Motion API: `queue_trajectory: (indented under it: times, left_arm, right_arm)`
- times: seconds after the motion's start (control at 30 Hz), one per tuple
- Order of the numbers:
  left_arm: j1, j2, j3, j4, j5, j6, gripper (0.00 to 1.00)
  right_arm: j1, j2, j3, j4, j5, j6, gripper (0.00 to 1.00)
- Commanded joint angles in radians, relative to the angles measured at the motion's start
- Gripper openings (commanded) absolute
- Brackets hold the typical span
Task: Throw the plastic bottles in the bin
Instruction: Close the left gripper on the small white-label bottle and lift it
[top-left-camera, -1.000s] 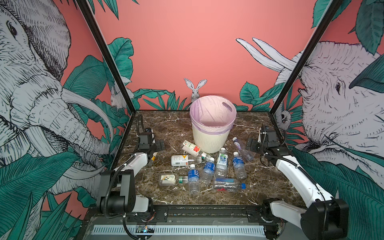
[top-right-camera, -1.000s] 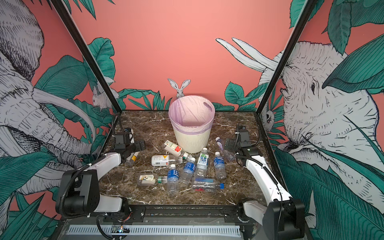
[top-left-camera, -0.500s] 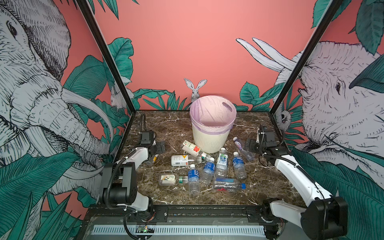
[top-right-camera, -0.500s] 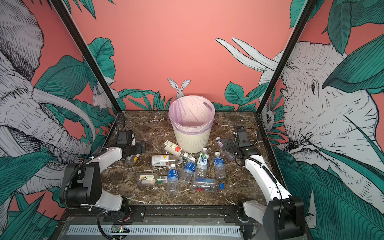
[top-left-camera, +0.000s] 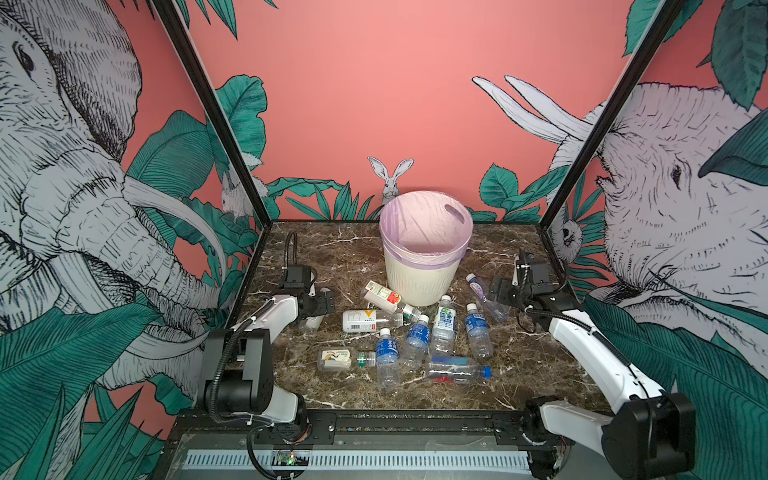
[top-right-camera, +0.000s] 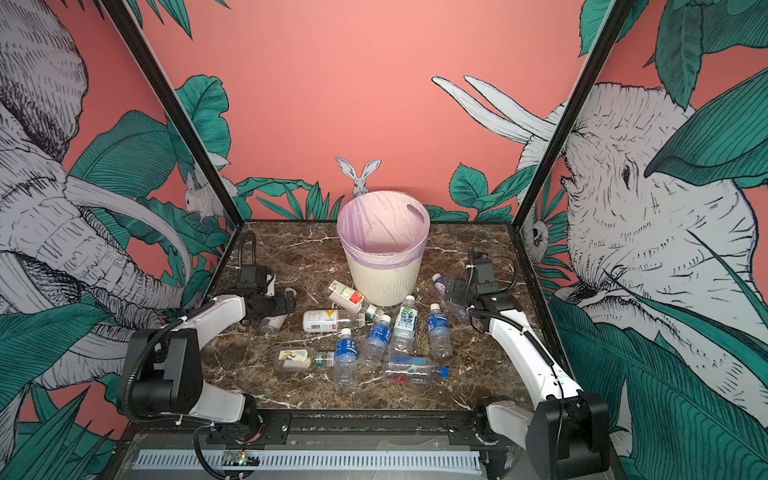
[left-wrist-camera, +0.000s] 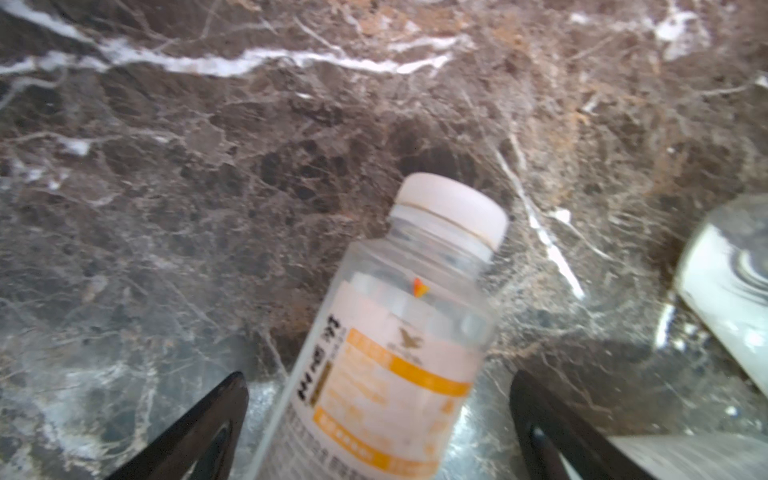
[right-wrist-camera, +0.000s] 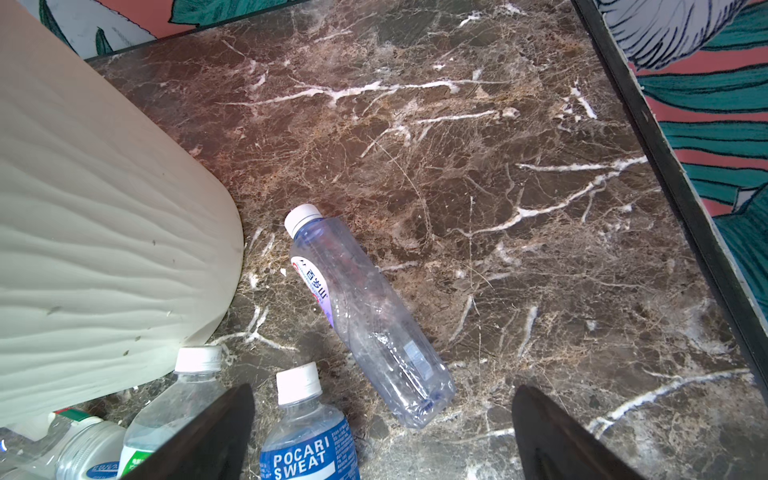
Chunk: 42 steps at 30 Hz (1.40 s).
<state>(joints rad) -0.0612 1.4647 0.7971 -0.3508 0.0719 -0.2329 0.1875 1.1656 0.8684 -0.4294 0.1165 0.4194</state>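
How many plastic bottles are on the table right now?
10. An orange-label bottle under the left hand, a purple bottle by the right hand, eight bottles clustered before the bin. More may be hidden.

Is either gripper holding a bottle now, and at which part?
Nothing is held. The left gripper is open over the orange-labelled bottle; the right gripper is open too.
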Motion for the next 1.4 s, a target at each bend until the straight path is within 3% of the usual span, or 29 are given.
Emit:
queue_trajectory:
  times: [0.0,0.13,0.4,0.67,0.8,1.17,1.37]
  left_arm:
    - [-0.023,-0.007,-0.011,-0.050,0.022,-0.002,1.00]
    - [-0.047,0.008,-0.016,-0.049,0.007,0.007,0.99]
    - [-0.063,0.028,-0.018,-0.043,0.000,0.008,0.85]
    - [-0.064,0.080,-0.002,-0.027,-0.008,0.002,0.81]
    - [-0.064,0.092,-0.003,-0.018,0.009,0.001,0.73]
    - [-0.063,-0.038,-0.059,0.008,0.004,-0.016,0.45]
    - [-0.064,-0.200,-0.128,0.089,0.043,-0.031,0.38]
  right_arm:
    - [0.008,-0.003,-0.013,0.021,0.003,0.016,0.99]
    - [0.013,-0.002,-0.019,0.014,-0.003,0.018,0.99]
    - [0.028,-0.032,-0.051,-0.002,-0.026,0.021,0.99]
    - [0.045,-0.041,-0.071,-0.014,-0.021,0.011,0.97]
    - [0.051,-0.047,-0.073,-0.030,-0.017,0.000,0.94]
    - [0.056,-0.075,-0.104,-0.034,0.000,-0.011,0.87]
    - [0.063,-0.085,-0.130,-0.016,-0.009,-0.033,0.89]
